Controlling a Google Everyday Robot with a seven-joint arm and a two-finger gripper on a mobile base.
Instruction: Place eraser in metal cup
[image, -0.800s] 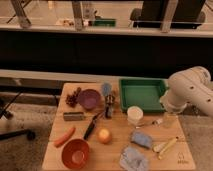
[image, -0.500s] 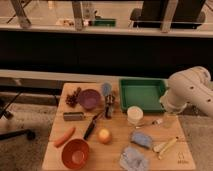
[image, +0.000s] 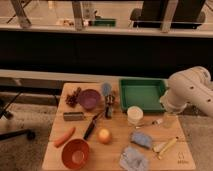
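One small blue-grey rectangular eraser (image: 141, 139) lies on the wooden table (image: 53, 154), apart from the dull silvery metal cup (image: 109, 101). My gripper (image: 169, 120) hangs released and empty at the table's right edge.

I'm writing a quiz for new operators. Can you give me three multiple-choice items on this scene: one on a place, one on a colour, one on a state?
1. Where is the eraser?
A. in the metal cup
B. on the table, near the white cup
C. in the tray

2. What colour is the tray?
A. green
B. red
C. white

3. What state is the gripper in?
A. shut on the eraser
B. open and empty, right of the white cup
C. shut on the white cup

Answers:
1 B: the eraser lies on the wood, far from the metal cup.
2 A: its walls and floor are green.
3 B: the gripper hangs by the tray's near right corner, and the eraser lies apart from it.
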